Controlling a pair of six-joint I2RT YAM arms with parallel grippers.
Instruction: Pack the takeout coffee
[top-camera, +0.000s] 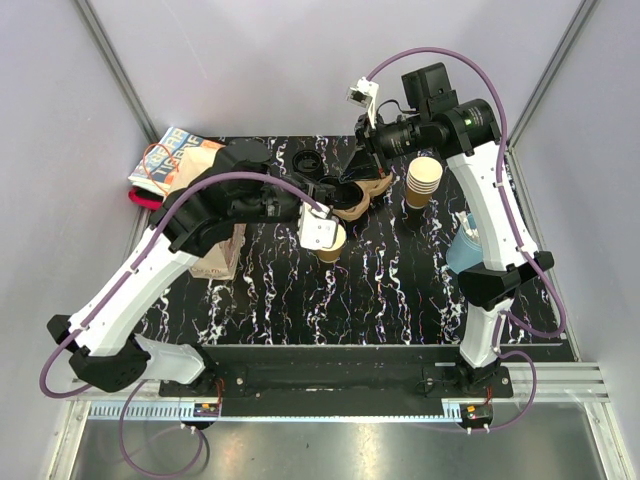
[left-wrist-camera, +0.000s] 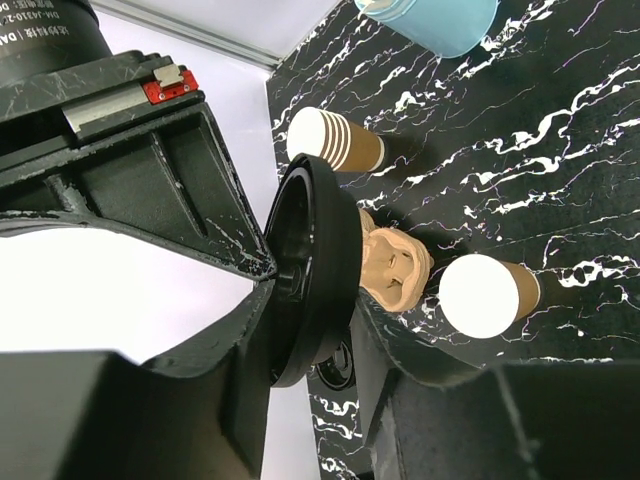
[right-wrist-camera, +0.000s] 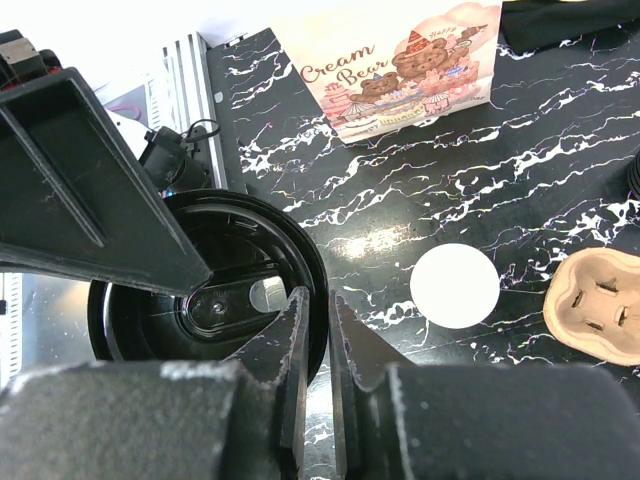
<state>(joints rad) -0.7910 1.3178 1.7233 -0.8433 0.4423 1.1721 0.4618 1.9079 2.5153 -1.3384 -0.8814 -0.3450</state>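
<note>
While R gripper (right-wrist-camera: 317, 305) pinches lid (right-wrist-camera: 245, 235) rim | L gripper (left-wrist-camera: 320, 295) straddles it; grip unclear

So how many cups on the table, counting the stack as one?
3: a brown cup at the centre, the stack at back right, a blue cup partly behind the right arm. Others may be hidden.

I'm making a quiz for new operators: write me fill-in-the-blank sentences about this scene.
1. The lid pinched by the right gripper is ___.
2. The printed bag reads Cream ___.
3. The lone brown cup, lidless, is ___ inside.
4. The cup by the right arm is light ___.
Missing: black; Bear; white; blue.
</note>
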